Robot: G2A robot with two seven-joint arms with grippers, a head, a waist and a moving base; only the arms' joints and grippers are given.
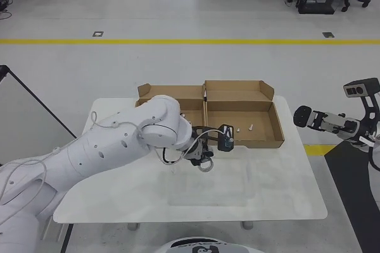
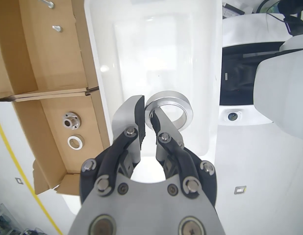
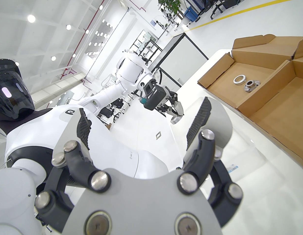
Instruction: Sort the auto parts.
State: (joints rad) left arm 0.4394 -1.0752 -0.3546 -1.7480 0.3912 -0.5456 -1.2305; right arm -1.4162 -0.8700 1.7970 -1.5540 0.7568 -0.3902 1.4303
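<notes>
L arm (image 1: 114,148) extended over table (image 1: 272,183), wrist angled down. L gripper (image 2: 147,108) clamped on metal ring (image 2: 170,97): one finger inside bore, other on outer wall. R arm (image 1: 342,123) held beyond table's right edge. R gripper (image 3: 144,106) fingers spread wide, nothing between pads.

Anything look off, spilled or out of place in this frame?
Nothing stands out. The left gripper pinches the metal ring by its wall, one finger inside it, over the table. In the cardboard box, the flanged hub and small ring lie in one compartment, two small fasteners in the other; none spilled.
</notes>
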